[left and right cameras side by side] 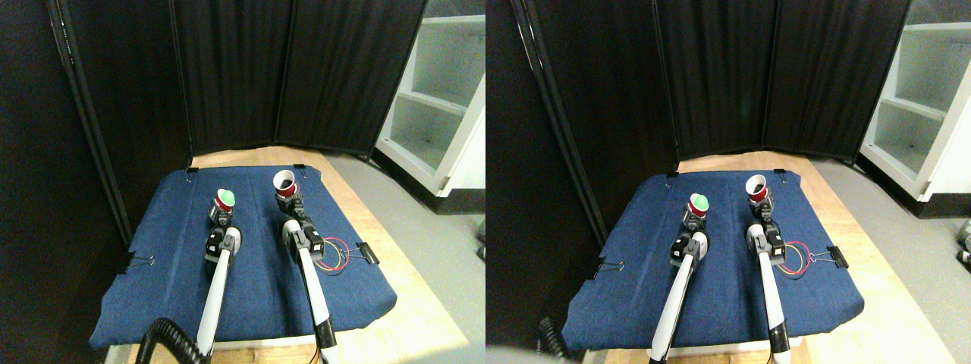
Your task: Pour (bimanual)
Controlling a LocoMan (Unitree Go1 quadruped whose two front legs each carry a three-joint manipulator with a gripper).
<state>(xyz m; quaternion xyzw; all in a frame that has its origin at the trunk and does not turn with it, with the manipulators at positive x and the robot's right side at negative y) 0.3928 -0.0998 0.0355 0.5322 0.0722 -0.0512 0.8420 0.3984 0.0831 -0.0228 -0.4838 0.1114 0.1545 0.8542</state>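
Two small red cups stand over a blue cloth [250, 280] in the stereo pair view. The left cup [224, 200] holds a green ball in its mouth and tilts slightly to the right; my left gripper [221, 214] is shut on its lower part. To its right, the second cup [284, 184] has a white rim and a dark inside, and my right gripper [291, 202] is shut on its base. The cups are apart, with a gap of cloth between them.
The cloth is clipped to a wooden table [394, 250] by black binder clips [367, 252]. Red and yellow wires [337, 254] loop beside the right arm. Black folding screens [227, 76] stand behind; a white shelf unit [440, 98] is at the right.
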